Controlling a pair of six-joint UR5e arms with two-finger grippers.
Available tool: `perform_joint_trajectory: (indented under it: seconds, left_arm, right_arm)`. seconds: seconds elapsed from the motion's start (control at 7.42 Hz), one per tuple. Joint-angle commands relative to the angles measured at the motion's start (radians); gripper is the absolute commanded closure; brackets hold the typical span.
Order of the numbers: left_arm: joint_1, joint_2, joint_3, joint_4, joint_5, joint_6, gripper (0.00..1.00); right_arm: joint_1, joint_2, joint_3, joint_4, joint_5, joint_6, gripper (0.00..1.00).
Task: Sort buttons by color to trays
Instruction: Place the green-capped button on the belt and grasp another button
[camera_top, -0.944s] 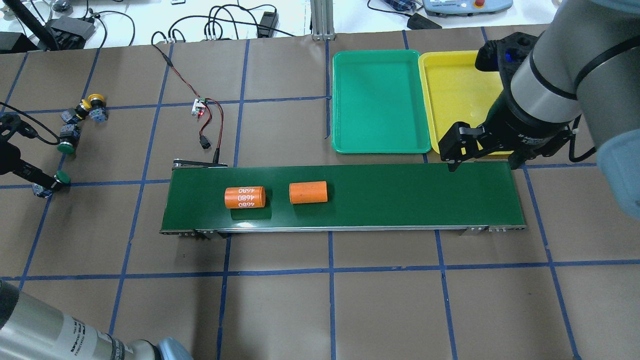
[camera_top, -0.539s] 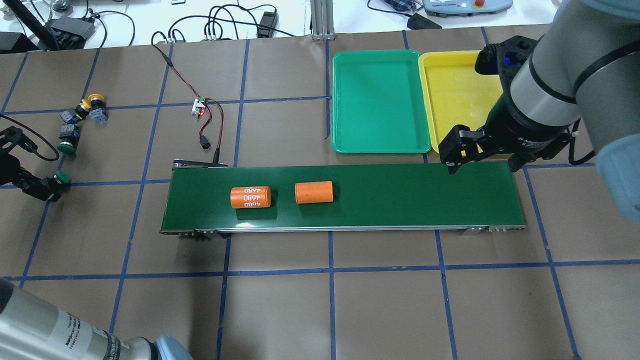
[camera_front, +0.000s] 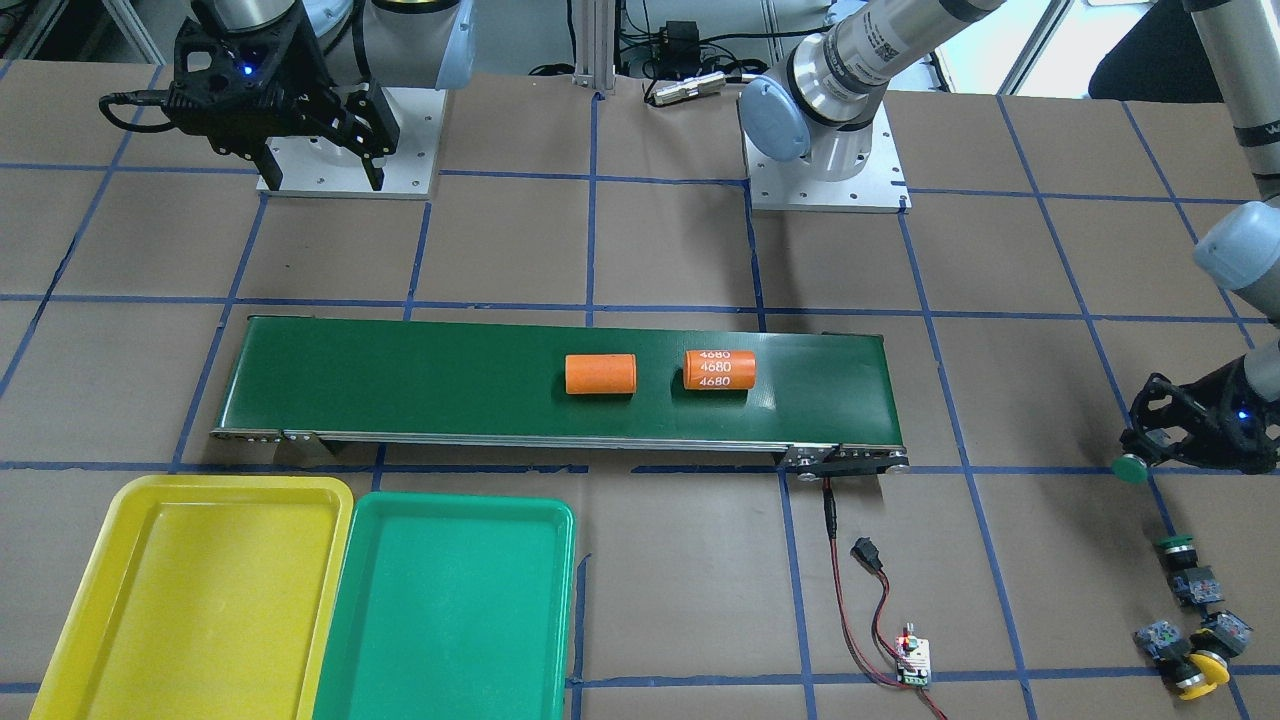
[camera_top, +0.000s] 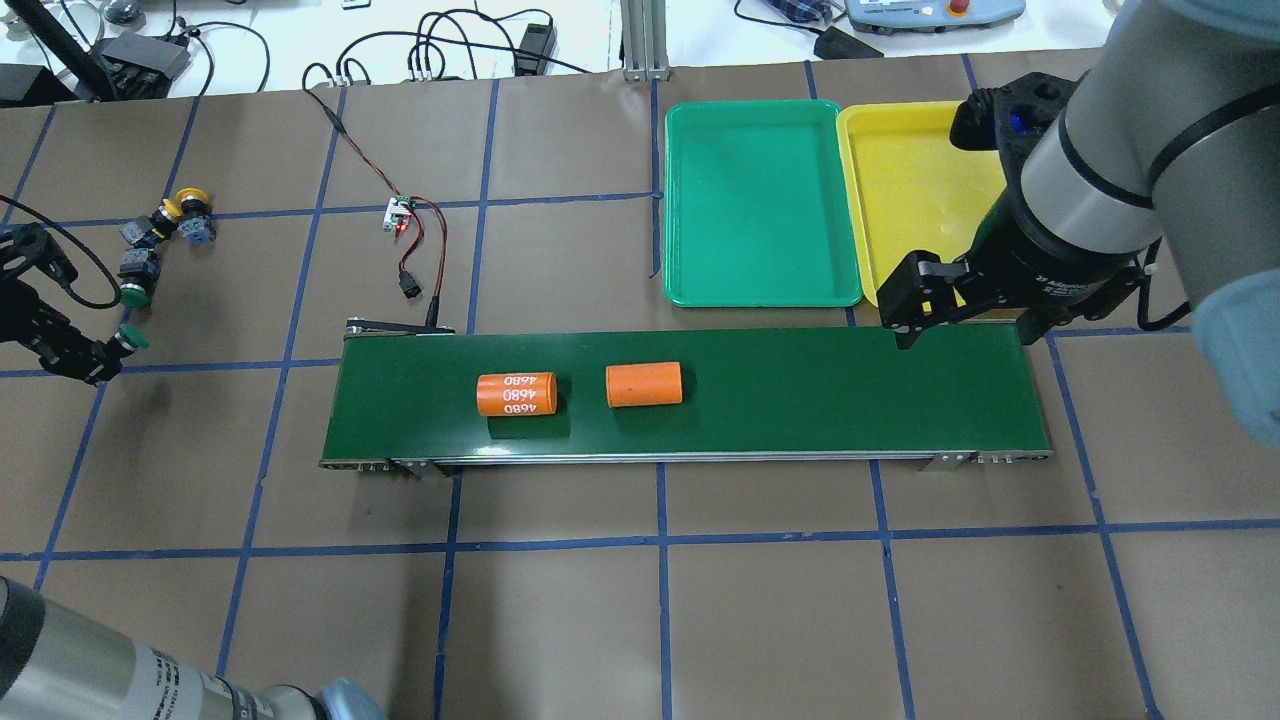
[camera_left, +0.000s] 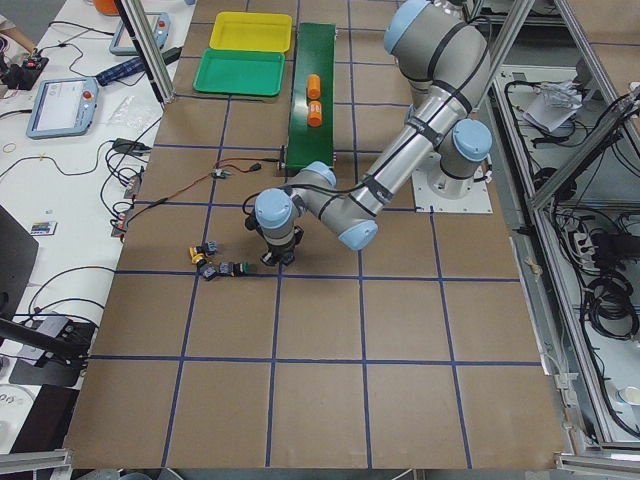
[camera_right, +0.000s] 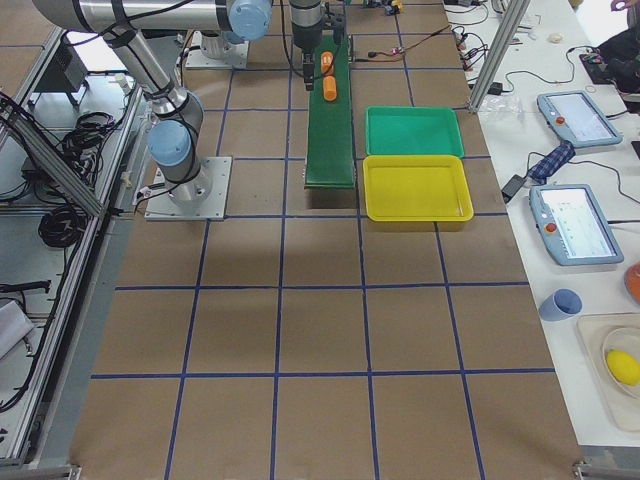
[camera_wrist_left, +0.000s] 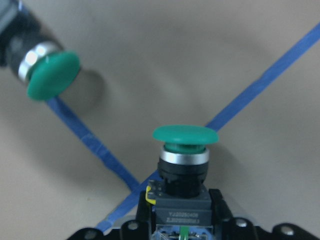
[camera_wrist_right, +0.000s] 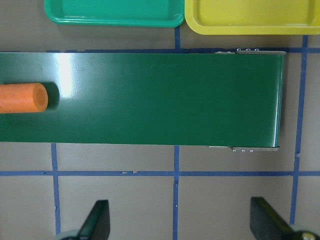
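Observation:
My left gripper (camera_top: 95, 358) is shut on a green-capped button (camera_top: 130, 338) at the table's far left; the left wrist view shows that button (camera_wrist_left: 185, 165) on its side between the jaws, above the table. A second green button (camera_top: 134, 282) and two yellow buttons (camera_top: 188, 206) lie in a cluster just beyond it. The green tray (camera_top: 760, 205) and the yellow tray (camera_top: 910, 180) stand side by side at the far right, both holding nothing. My right gripper (camera_top: 968, 325) is open and holds nothing, over the belt's far edge by the yellow tray.
A long dark-green conveyor belt (camera_top: 820, 390) crosses the middle, with two orange cylinders on it, one printed 4680 (camera_top: 516, 394) and one plain (camera_top: 644, 385). A small circuit board with red-black wires (camera_top: 402, 215) lies beyond the belt's left end.
Both orange cylinders have moved right along the belt. My left gripper has shifted slightly with the green button in it. The right gripper has hardly moved.

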Motion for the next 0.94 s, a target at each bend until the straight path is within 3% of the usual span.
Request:
perform_joint_trajectory:
  seconds: [0.0,0.4,0.67,0.81]
  left_arm:
    - [-0.138,0.191,-0.068,-0.13,0.031,0.031,1.0]
    - [-0.383,0.363,-0.228,-0.119,0.016,0.077,1.0]
    - [-0.543,0.397,-0.256,-0.115,0.025,0.075,1.0]
    - [-0.571,0.365,-0.271,-0.094,0.027,0.08,1.0]
  right_arm:
    - [0.0,0.0,0.0,0.0,0.0,0.0,0.0]
    - [0.0,0.0,0.0,0.0,0.0,0.0,0.0]
    - [0.0,0.0,0.0,0.0,0.0,0.0,0.0]
    - [0.0,0.0,0.002,0.001,0.0,0.0,0.0]
